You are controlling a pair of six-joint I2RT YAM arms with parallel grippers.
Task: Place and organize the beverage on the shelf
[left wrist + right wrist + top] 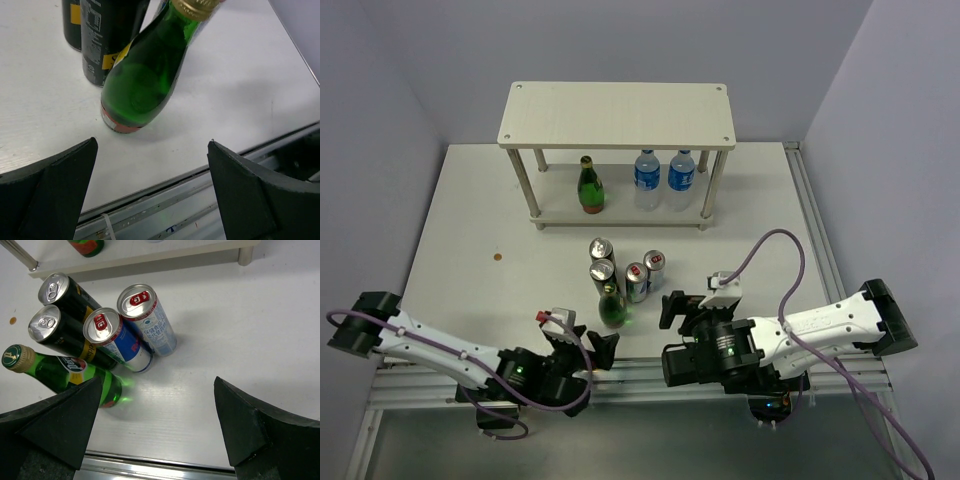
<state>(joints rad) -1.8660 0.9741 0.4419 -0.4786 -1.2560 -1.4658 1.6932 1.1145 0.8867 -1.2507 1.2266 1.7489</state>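
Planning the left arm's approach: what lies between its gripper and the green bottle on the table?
Nothing: the left wrist view shows only bare table between the left gripper and the green bottle.

Five drinks clustered before shelf

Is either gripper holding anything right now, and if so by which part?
Nothing is held. The left gripper and the right gripper are both open and empty; the small green glass bottle stands untouched ahead of them.
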